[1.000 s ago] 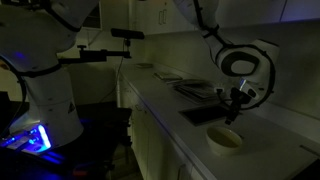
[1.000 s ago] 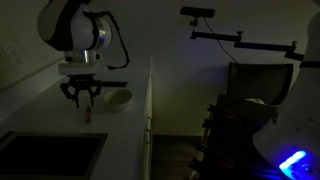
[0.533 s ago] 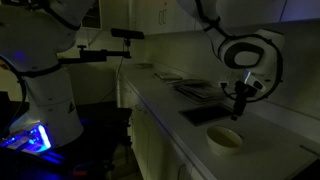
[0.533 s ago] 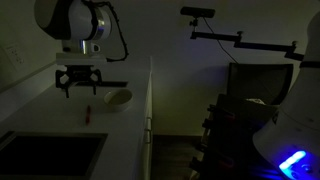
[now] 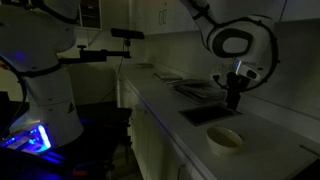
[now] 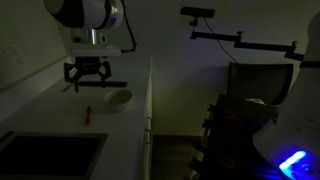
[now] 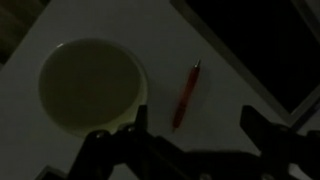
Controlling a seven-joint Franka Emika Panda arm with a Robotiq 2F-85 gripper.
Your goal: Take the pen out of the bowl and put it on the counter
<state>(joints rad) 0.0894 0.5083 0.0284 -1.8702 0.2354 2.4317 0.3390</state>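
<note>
Broadly, the light: very dim in all views, so fine detail was hard to make out.
Gripper [image 6: 88,87]: hung in the air above the counter [image 6: 60,105], fingers pointing down and spread wide, nothing between them; in the wrist view the gripper [image 7: 190,150] showed as two dark fingers [image 7: 118,150] well apart at the bottom edge.
Pen [image 6: 87,115]: lay flat on the counter, outside the bowl [image 6: 118,98], touching neither the bowl nor the gripper; in the wrist view the pen [image 7: 185,95] was a thin red stick just beside the bowl [image 7: 92,85], on the side nearer the recess [image 7: 270,40].
Pen, other exterior view: could not be made out.
Bowl: pale, round and shallow, upright on the counter; its inside looked bare in the wrist view. In an exterior view the bowl [image 5: 224,140] sat near the front edge, below the gripper [image 5: 232,99].
Recess [image 5: 205,114]: a dark rectangle sunk in the counter [image 5: 290,150], near the bowl and the pen.
Cabinet fronts [image 5: 150,130]: pale, below the counter.
Surroundings: a blue glow [image 5: 30,138] shone low down at the side.
</note>
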